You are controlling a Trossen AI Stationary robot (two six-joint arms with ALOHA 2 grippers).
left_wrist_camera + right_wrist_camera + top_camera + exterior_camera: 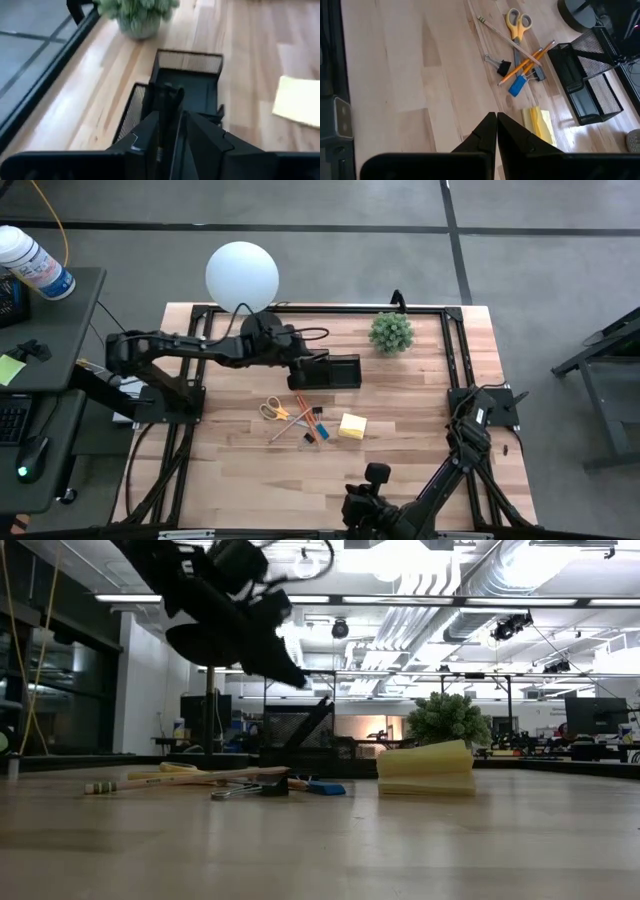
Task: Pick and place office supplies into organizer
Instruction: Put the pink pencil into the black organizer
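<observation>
Left tool (312, 370) over black organizer (340, 372) at desk (420, 460) rear, near plant (391, 332); fingers parted around a dark pen (169, 107) standing in the organizer, grip cannot tell. Right tool (496, 120) clenched, empty, at desk front edge. Scissors (272, 409), pencils (292, 423), blue binder clip, clip (499, 65), sticky pad (352, 426) loose mid-desk.

We see even, bright overhead light on the bench (400, 470), with soft shadows. In the low view, ceiling strip lights (410, 600) glare and the left arm (225, 610) reads as a dark, blurred silhouette.
</observation>
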